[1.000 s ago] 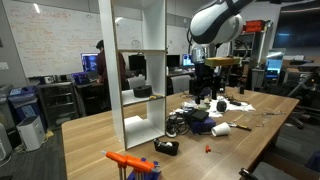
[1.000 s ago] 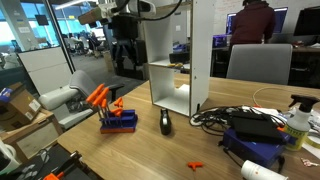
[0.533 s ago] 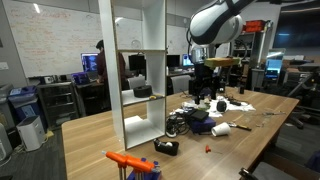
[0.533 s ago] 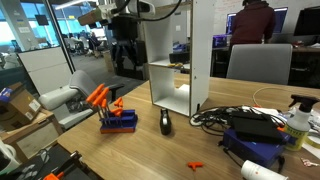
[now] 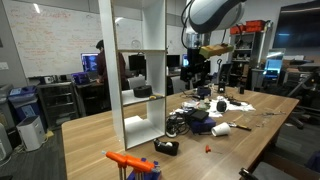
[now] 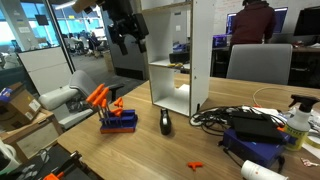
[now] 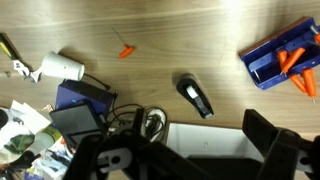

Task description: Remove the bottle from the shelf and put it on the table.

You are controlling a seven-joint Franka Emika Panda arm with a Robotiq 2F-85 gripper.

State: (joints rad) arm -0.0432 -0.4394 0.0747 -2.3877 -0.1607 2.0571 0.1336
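Observation:
The tall white shelf [image 5: 105, 60] stands on the light-brown wooden table [image 5: 90, 135] and shows in both exterior views [image 6: 202, 50]. A small dark object [image 5: 143, 91] sits in its middle compartment; I cannot tell whether it is the bottle. My gripper [image 5: 196, 72] hangs in the air beside the shelf's upper part [image 6: 130, 38], open and empty. In the wrist view the dark fingers [image 7: 200, 160] frame the shelf's white bottom board from above.
On the table are a black tape dispenser [image 7: 195, 97], a blue tray with orange parts [image 7: 275, 60], a white cylinder [image 7: 62, 67], a blue box with tangled cables [image 7: 100, 115] and a clear pump bottle [image 6: 297, 120]. Office chairs and desks stand behind.
The gripper has risen and shifted closer to the shelf's upper part, and the wrist has turned. Nothing on the table or shelf has moved.

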